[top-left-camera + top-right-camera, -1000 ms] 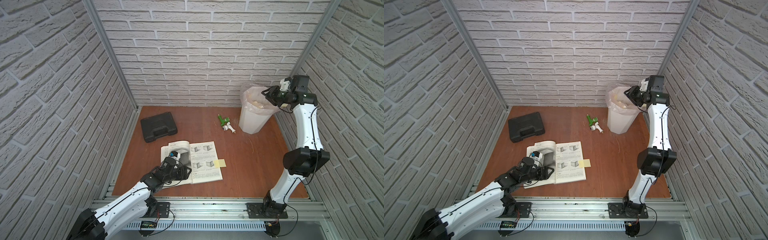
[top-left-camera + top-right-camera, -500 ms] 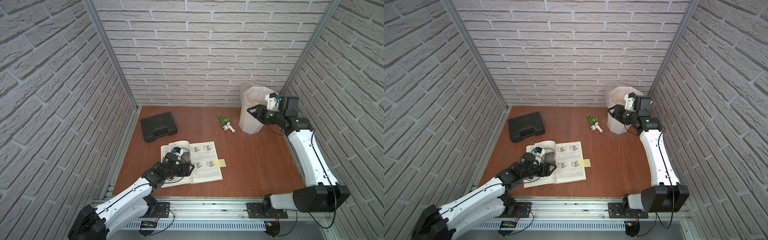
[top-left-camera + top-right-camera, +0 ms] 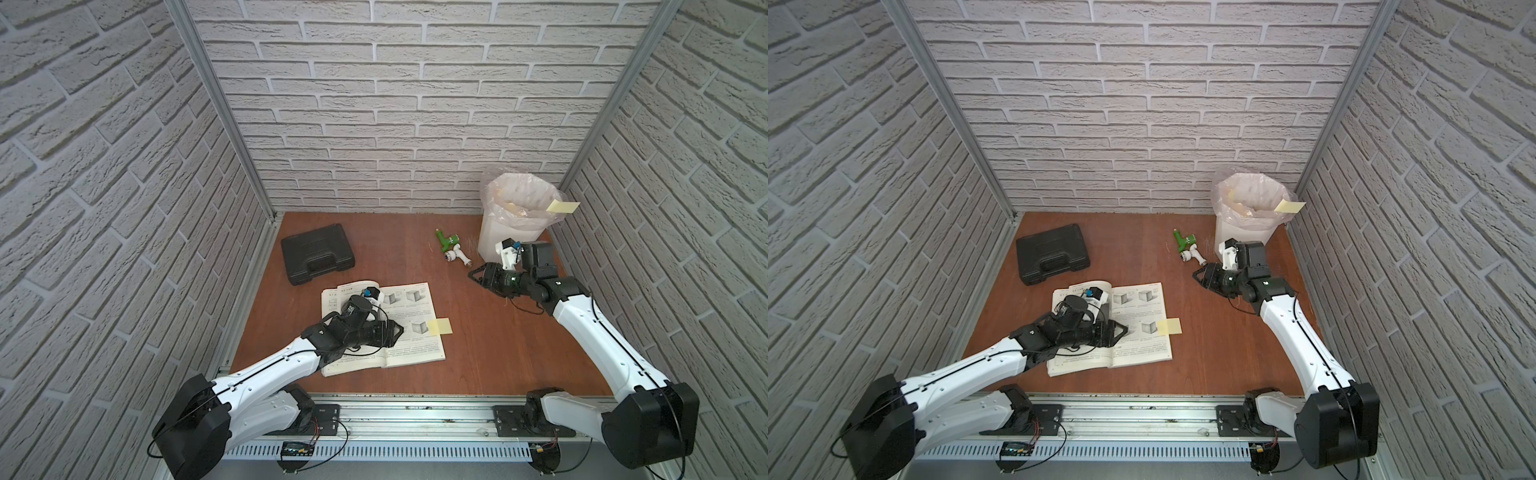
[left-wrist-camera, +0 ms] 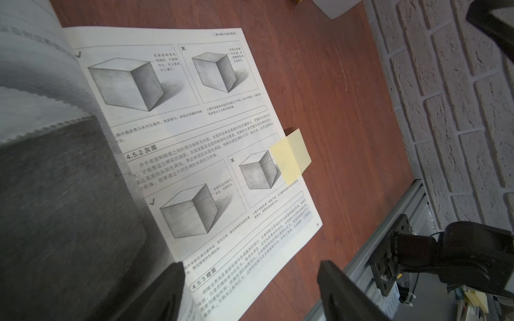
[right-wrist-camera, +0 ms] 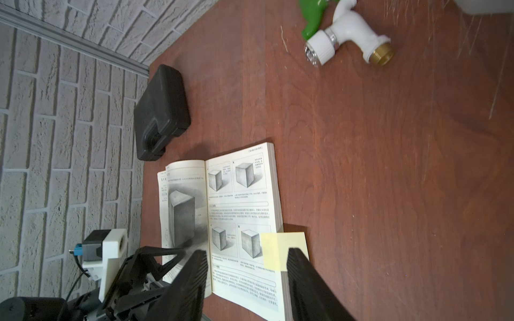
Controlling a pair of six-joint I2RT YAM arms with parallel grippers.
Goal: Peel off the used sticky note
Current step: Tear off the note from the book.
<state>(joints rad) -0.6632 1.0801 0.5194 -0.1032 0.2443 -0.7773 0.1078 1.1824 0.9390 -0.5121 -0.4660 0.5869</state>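
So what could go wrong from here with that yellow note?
The sticky note clings to a thin page of the book; pulling it could lift or tear the page. The right gripper, part open, is well clear of the tap but might knock it if lowered onto it. A second note hangs off the bin and may drop outside.

light: bright, even | shadows: soft | top views: edges straight | left wrist: near book [image 4: 41, 83] blurred
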